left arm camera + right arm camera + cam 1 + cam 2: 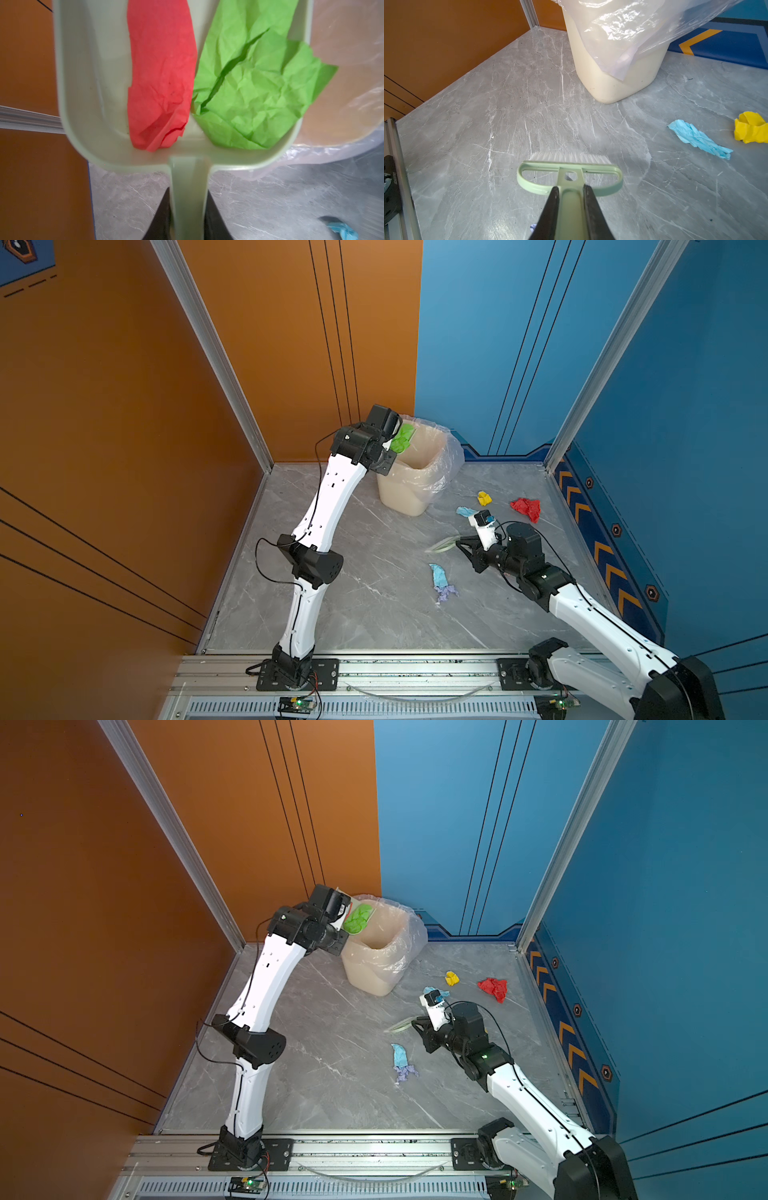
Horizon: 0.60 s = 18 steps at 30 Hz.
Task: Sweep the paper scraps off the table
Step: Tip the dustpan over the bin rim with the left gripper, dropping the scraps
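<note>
Green paper first: your green scrap [249,83] and a red scrap [162,79] lie side by side in the dustpan [87,104], which you hold raised at the rim of the bin [419,472]. Neither is tipped in yet, so this load is carried but not dumped. Your left gripper [188,203] is clamped tight on the pan's handle.

Five more lie on the table [332,614], all on its right half. A yellow scrap [483,498] and a red scrap [527,508] sit toward the far right. A light blue scrap [465,511] lies just beside your right wrist. A blue scrap [438,576] touches a lilac scrap [445,592] nearer the front.

Your right gripper [569,193] is closed on the handle of the brush [569,168], whose bristles are over bare marble with no scrap against them.

Whether the bin holds anything I cannot tell, as its inside is pale and blurred. By my count two of the seven in sight are gathered. I judge you need this dump and at least one more sweep round.
</note>
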{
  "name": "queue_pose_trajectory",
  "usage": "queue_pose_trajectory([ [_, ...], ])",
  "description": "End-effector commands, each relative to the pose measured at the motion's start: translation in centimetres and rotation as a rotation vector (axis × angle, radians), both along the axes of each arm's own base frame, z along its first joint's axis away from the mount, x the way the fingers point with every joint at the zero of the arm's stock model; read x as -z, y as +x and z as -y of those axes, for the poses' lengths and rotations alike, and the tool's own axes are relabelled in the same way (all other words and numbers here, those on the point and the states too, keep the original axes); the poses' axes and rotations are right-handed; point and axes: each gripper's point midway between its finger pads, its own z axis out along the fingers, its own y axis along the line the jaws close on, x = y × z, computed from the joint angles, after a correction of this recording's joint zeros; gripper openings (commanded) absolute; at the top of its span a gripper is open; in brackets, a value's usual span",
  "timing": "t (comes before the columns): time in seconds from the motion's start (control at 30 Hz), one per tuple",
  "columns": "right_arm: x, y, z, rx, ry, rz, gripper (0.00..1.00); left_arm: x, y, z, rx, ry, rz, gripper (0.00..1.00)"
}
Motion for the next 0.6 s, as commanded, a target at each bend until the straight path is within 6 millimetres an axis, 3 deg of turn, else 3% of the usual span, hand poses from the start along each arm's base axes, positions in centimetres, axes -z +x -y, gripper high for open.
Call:
queue_pose_trajectory([
  [0.0, 0.4, 0.2, 0.1, 0.020, 0.002, 0.000, 0.00, -2.0, 1.5, -0.5, -0.004, 0.069, 0.107, 0.00],
  [0.57, 0.8, 0.4, -0.2, 0.018, 0.013, -0.005, 0.00, -1.4, 4.0, -0.2, 0.080, 0.474, 0.172, 0.00],
])
